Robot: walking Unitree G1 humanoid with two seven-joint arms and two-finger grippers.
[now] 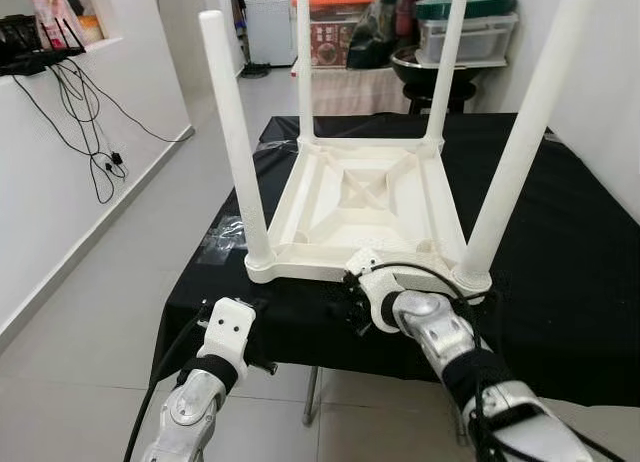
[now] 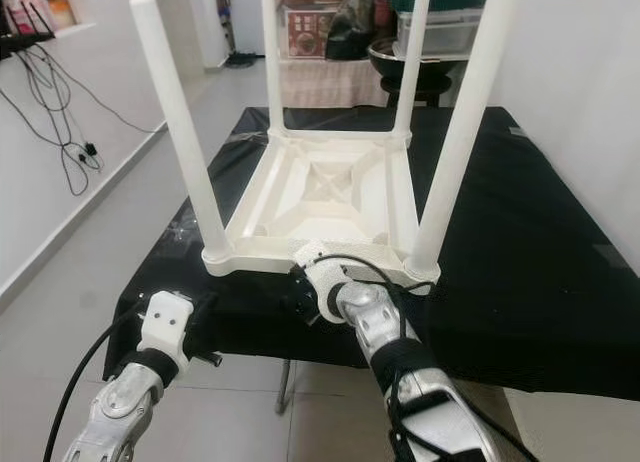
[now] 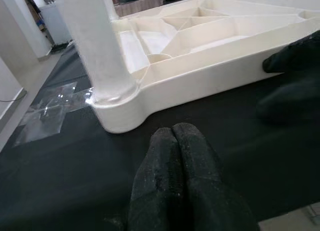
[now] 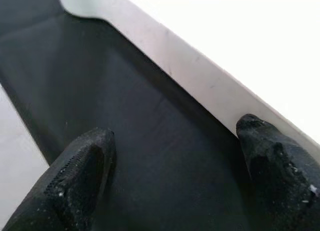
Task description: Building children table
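Children table (image 1: pixel 365 197): white plastic, upside down on the worktop (image 1: pixel 560 272), which is draped in black cloth; four legs point upward.
Right gripper (image 4: pixel 175 156): at the table's near edge, fingers (image 4: pixel 82 173) spread wide, one fingertip touching the white rim.
Left gripper (image 3: pixel 177 161): near the near-left leg (image 1: pixel 238 142), just short of its corner, fingers pressed together over the black cloth.
Clear tape (image 3: pixel 47 108): stuck on the cloth beside that corner.

Cream-white children table (image 1: pixel 365 197), plain black tablecloth (image 1: pixel 560 272), black end effector fingers (image 3: pixel 175 181), silver arms
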